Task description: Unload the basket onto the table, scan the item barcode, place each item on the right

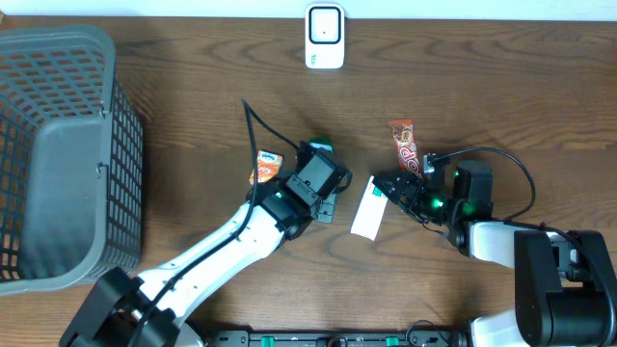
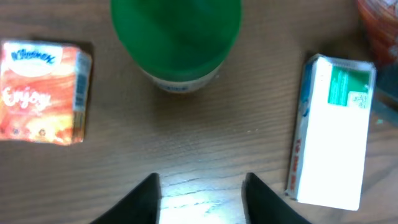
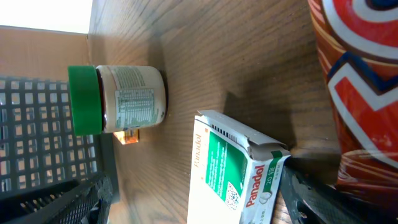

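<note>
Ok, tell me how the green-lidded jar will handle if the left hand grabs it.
The jar looks rigid, so it probably won't deform under a squeeze. Its round wall may slip or twist in a grip. It looks squat and stable standing up, but once tipped it would likely roll.

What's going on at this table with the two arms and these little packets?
Two robot arms are working among some shop items meant for the white scanner. The left gripper hovers open just short of the green-lidded jar, holding nothing. The right gripper sits at one end of the Panadol box; it is open and not gripping it yet.
</note>
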